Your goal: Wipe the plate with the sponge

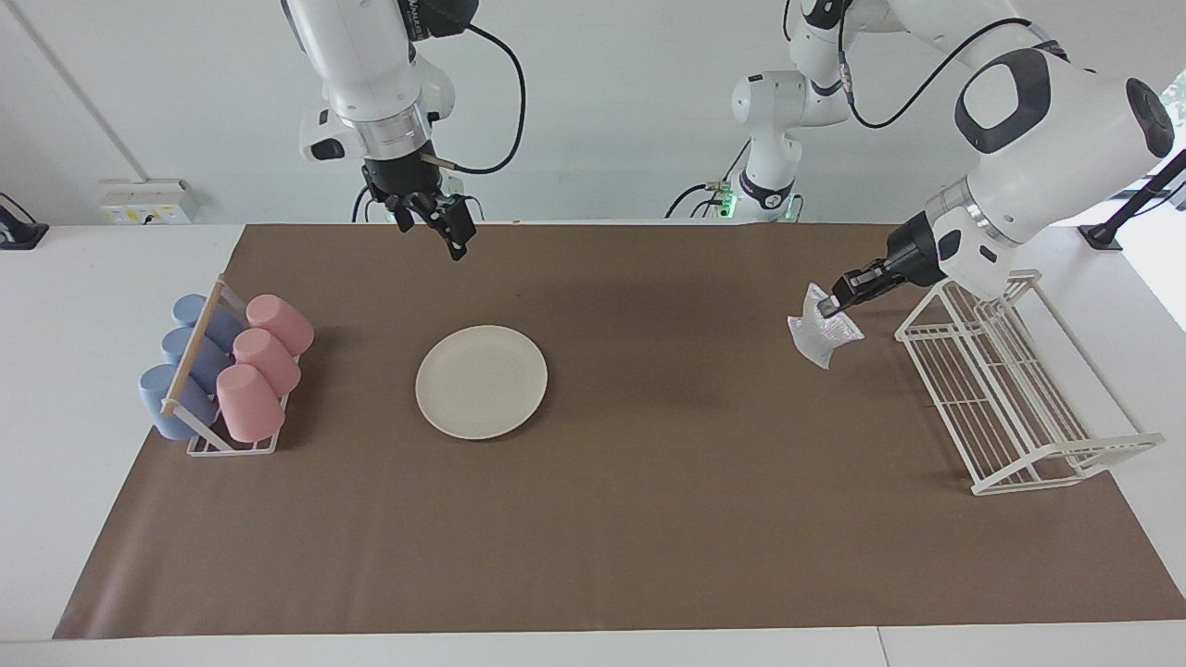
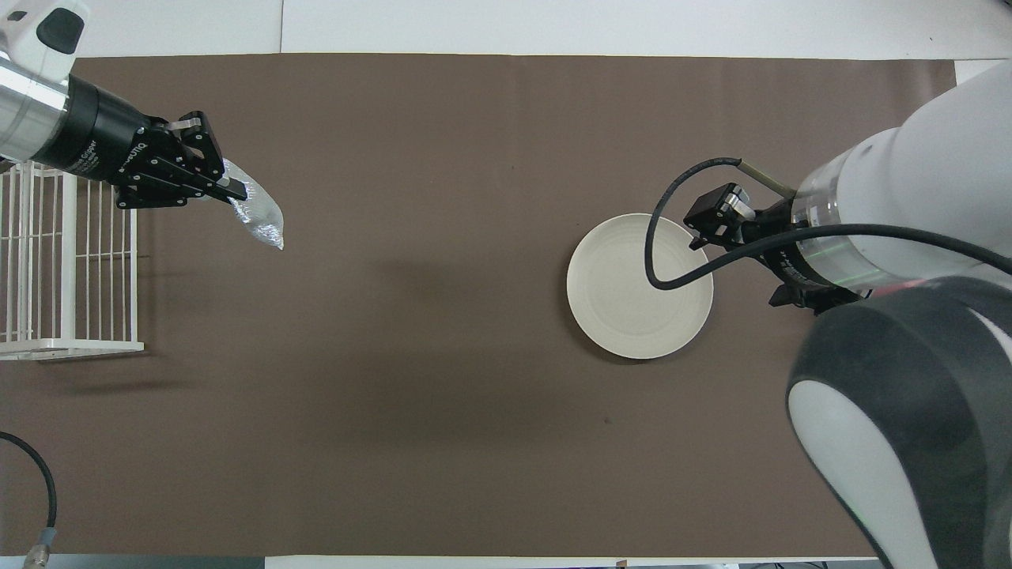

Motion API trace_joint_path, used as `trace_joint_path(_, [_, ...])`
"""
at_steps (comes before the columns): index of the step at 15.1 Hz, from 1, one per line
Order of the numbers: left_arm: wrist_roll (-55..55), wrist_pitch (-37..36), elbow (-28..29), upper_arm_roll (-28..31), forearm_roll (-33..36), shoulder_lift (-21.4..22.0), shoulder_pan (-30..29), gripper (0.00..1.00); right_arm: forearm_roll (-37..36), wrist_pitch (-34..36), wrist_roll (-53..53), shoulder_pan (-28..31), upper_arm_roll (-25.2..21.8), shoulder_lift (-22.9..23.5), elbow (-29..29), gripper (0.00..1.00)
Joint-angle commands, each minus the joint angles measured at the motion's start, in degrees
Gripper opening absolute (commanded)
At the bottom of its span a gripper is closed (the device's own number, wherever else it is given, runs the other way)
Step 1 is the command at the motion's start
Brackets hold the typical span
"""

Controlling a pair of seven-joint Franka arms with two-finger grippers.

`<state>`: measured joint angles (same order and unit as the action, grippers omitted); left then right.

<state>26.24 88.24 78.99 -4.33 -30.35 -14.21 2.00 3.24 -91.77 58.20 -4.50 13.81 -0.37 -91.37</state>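
The cream-white plate [image 1: 482, 382] [image 2: 632, 292] lies flat on the brown mat, toward the right arm's end of the table. The silvery, wrinkly sponge [image 1: 822, 338] [image 2: 259, 215] hangs in the air from my left gripper [image 1: 836, 303] [image 2: 236, 190], which is shut on its top edge. Gripper and sponge are over bare mat just beside the white wire rack [image 1: 1010, 398] [image 2: 67, 269]. My right gripper [image 1: 434, 236] [image 2: 706, 225] is open and holds nothing. It hangs high over the plate's rim on the side toward the right arm's end.
A small rack of pink and blue cups [image 1: 222, 375] stands at the right arm's end of the mat; the right arm hides it in the overhead view. The wire rack stands at the left arm's end. Bare brown mat [image 1: 667, 482] lies between sponge and plate.
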Motion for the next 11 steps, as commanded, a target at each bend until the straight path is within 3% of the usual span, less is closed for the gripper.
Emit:
trace_joint_path(1, [-0.57,7.01,11.15,-0.24,-8.82,5.67,-0.41,0.0,0.45,-2.36,10.15,-1.91,0.42,-1.56,-1.97,1.0])
trace_joint_path(6, [-13.71,14.94,27.59,-0.33,-23.06,13.66,0.47,0.0,-0.42,-3.32,16.32,-5.25,0.42,-0.6,-1.01,1.0])
trace_joint_path(11, [-27.62,17.23,41.05,-0.6,-36.07,20.88,1.78,0.0,-1.74,-3.85,27.56,-11.92,0.42,4.92,3.38,1.0])
